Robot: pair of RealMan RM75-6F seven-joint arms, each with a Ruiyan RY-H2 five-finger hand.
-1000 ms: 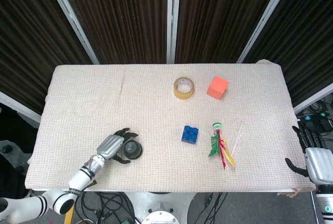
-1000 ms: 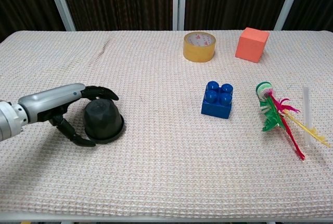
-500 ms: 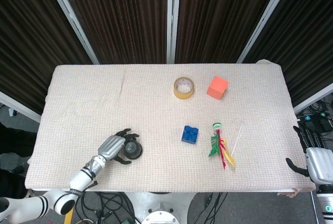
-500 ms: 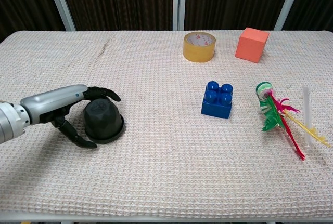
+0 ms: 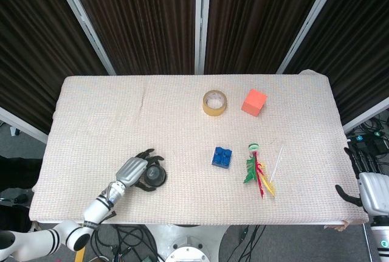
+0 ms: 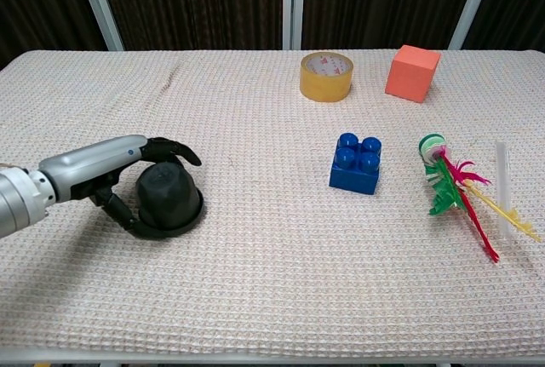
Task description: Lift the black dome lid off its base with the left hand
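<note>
The black dome lid (image 6: 166,192) sits on its flat black base (image 6: 192,211) near the table's front left, also visible from the head view as the dome lid (image 5: 155,175). My left hand (image 6: 119,173) (image 5: 131,171) cups it from the left. Its fingers (image 6: 174,149) curve around the back of the dome, and the thumb lies low against the front left rim. The lid rests down on the base. My right hand (image 5: 363,180) hangs at the table's right edge, fingers apart, holding nothing; the chest view does not show it.
A yellow tape roll (image 6: 326,76) and an orange cube (image 6: 412,72) stand at the back. A blue brick (image 6: 357,163) sits mid-table. Right of it lie a feathered toy (image 6: 456,188) and a clear stick (image 6: 502,186).
The left hand's thumb has swung in from the front toward the base rim, and the hand has shifted slightly closer around the dome. The lid has not moved.
</note>
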